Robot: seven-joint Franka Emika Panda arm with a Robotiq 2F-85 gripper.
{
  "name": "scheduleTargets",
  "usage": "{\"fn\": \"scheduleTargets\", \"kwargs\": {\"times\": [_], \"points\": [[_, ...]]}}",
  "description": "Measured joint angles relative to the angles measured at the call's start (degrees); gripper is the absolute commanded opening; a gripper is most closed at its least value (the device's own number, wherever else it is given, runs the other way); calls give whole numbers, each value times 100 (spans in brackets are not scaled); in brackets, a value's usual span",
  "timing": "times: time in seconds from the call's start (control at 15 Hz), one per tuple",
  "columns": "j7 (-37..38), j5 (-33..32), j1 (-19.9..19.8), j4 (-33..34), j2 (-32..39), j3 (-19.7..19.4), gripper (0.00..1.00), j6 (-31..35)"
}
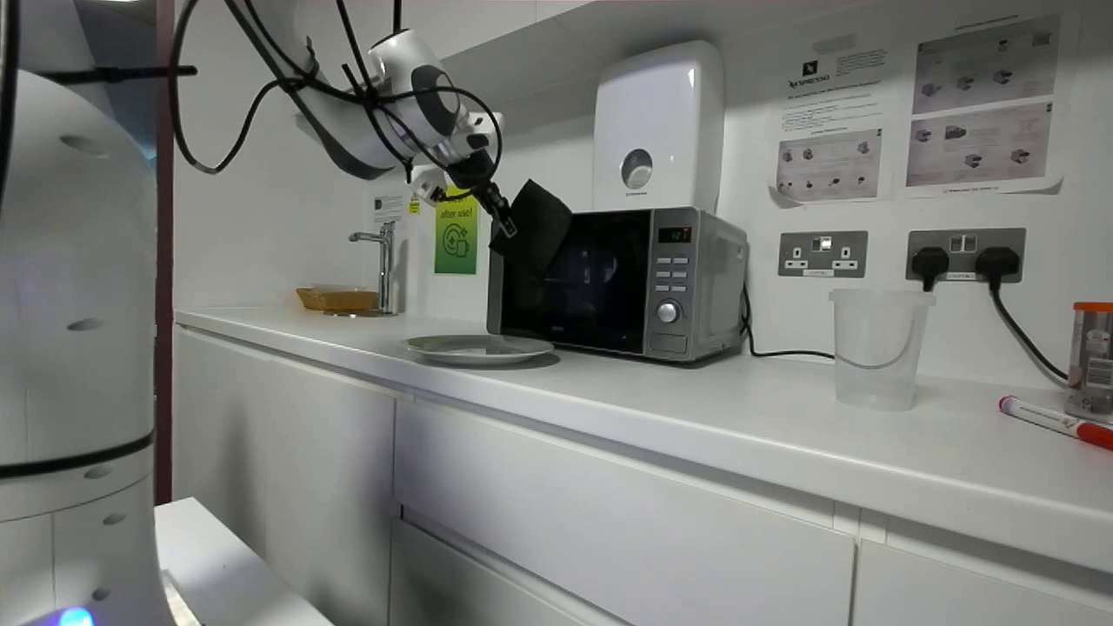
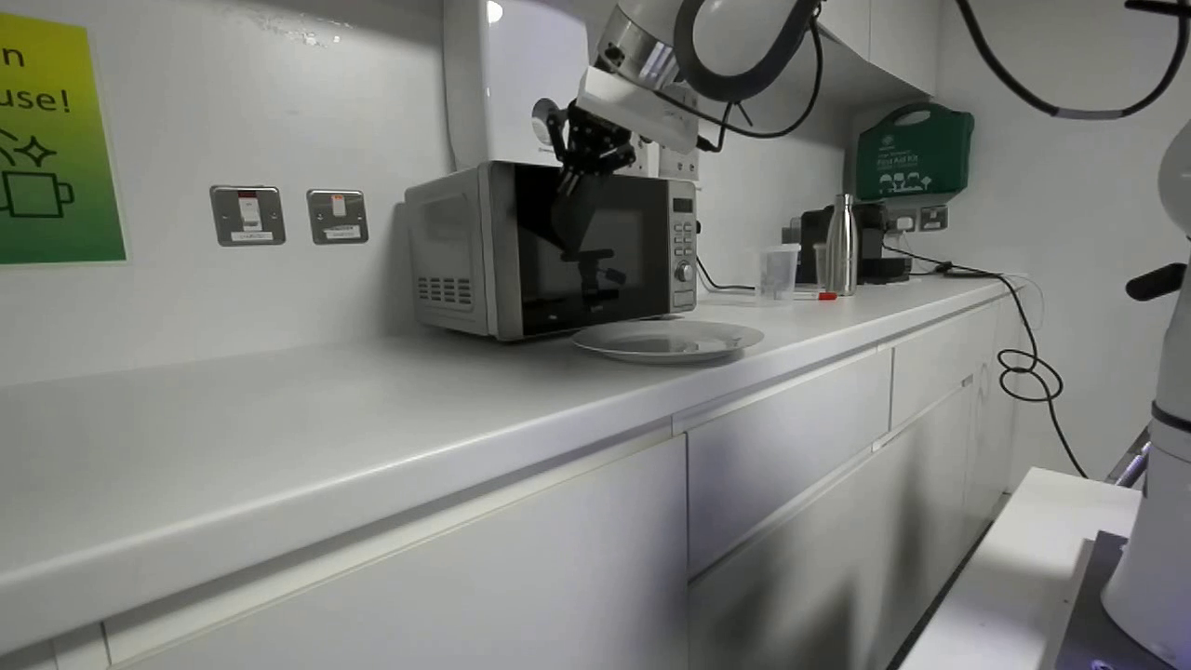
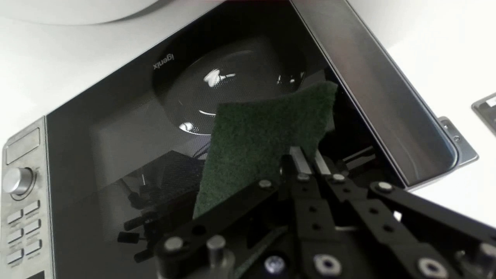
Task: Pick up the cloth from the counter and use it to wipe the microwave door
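Cloth was pinched in the gripper, whose jaws stood nearly together, and spread out beyond them. Just ahead of the gripper stood the microwave door; below, on the counter, lay a plate.

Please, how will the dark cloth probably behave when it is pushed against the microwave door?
The cloth is probably rather stiff: its upper corner stands up without drooping. It looks thin, so it is likely light. Its fuzzy surface may drag a little on the glossy microwave door.
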Motion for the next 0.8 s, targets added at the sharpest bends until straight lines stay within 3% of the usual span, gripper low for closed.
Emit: {"fn": "scheduleTargets", "kwargs": {"times": [0.27, 0.8], "points": [[667, -234, -480, -1, -237, 542, 1, 20], [998, -233, -519, -3, -267, 1100, 1, 22]]}}
